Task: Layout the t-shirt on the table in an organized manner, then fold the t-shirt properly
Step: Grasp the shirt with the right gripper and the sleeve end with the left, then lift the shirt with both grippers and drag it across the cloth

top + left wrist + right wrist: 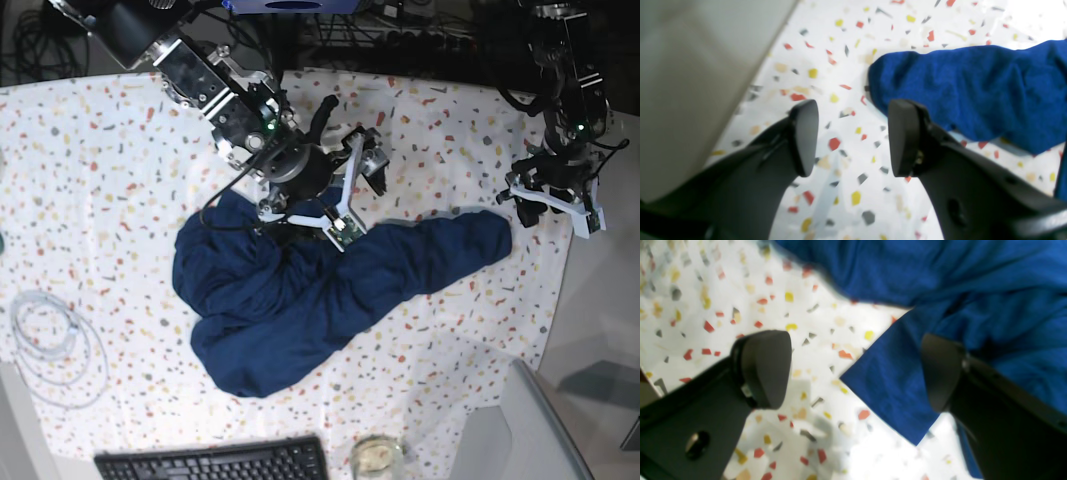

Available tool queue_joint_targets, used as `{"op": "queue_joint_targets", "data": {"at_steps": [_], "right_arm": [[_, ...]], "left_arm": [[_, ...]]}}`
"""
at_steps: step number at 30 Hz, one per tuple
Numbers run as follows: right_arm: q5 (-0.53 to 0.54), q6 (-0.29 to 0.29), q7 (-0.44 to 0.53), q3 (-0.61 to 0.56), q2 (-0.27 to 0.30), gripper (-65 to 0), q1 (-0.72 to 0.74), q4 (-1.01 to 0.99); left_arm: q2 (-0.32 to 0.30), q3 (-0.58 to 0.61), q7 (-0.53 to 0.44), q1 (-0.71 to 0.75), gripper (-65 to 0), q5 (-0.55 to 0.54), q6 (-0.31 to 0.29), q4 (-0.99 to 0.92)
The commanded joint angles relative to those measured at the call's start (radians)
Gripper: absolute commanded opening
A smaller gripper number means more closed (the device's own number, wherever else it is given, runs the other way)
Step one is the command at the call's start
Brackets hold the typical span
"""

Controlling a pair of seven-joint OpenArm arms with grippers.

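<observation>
Left wrist view: left gripper (853, 138) jaws parted, nothing between them, hovering over speckled counter (840, 83). Rounded end of blue t-shirt (973, 86) lies just beyond right finger. Plain grey surface (690, 66) at left edge.

Right wrist view: right gripper (853, 370) jaws spread wide, empty. T-shirt corner (893, 386) lies flat between them, nearer right finger; rest bunched above.

Base view: t-shirt (300, 290) crumpled mid-counter, one part stretched toward left gripper (550, 200). Right gripper (345, 190) above upper edge. Keyboard (210, 462), white cable (50, 340) near front.
</observation>
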Motion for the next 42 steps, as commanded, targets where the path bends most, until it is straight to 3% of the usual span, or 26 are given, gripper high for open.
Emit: {"op": "queue_joint_targets", "data": {"at_steps": [1,7,14,19,22,24,26,30,33,35,37,40,41,42], "right_arm": [[0.001,0.000,0.020,0.020,0.013,-9.2,-0.010,0.042],[0.001,0.000,0.020,0.077,0.077,-9.2,-0.081,0.120],[0.001,0.000,0.018,0.083,0.103,-9.3,-0.119,0.118],[0.001,0.000,0.018,0.083,0.111,-9.6,-0.133,0.118],[0.001,0.000,0.018,0.083,0.116,-9.8,-0.139,0.118],[0.001,0.000,0.018,0.083,0.116,-9.8,-0.148,0.120],[0.001,0.000,0.018,0.083,0.116,-9.8,-0.156,0.120],[0.001,0.000,0.018,0.083,0.116,-9.8,-0.170,0.120],[0.001,0.000,0.018,0.083,0.134,-9.9,-0.173,0.120],[0.001,0.000,0.020,0.083,0.136,-9.9,-0.179,0.121],[0.001,0.000,0.018,0.083,0.140,-9.9,-0.184,0.135],[-0.001,-0.001,0.018,0.085,0.162,-9.9,-0.194,0.149],[-0.001,-0.001,0.018,0.085,0.171,-9.9,-0.196,0.160],[-0.001,-0.001,0.018,0.085,0.176,-9.9,-0.197,0.169]], "left_arm": [[-0.012,-0.006,-0.007,-0.023,-33.1,-0.007,0.001,-0.001],[0.025,-0.007,-0.006,-0.088,-32.4,-0.007,0.001,-0.064],[0.016,0.037,-0.009,-0.069,-33.1,-0.001,0.001,0.019],[0.019,0.036,-0.007,-0.088,-31.4,-0.007,0.001,-0.030],[0.020,0.039,-0.003,-0.109,-21.6,-0.007,0.001,-0.077],[0.020,0.045,-0.004,-0.117,-10.2,-0.008,0.001,-0.106],[0.022,0.047,-0.006,-0.138,-3.0,-0.008,0.001,-0.129],[0.029,0.048,-0.006,-0.195,-3.3,-0.008,0.001,-0.200],[0.054,0.048,-0.003,-0.258,-7.1,-0.007,0.001,-0.292],[0.057,0.053,-0.003,-0.293,-13.3,-0.007,0.001,-0.352],[0.056,0.111,-0.003,-0.315,-26.0,-0.007,0.001,-0.393],[0.049,0.215,-0.003,-0.324,-57.3,-0.007,0.001,-0.400],[0.049,0.232,-0.003,-0.324,-65.0,-0.007,0.001,-0.387],[0.049,0.235,-0.001,-0.323,-65.0,-0.007,0.002,-0.360]]}}
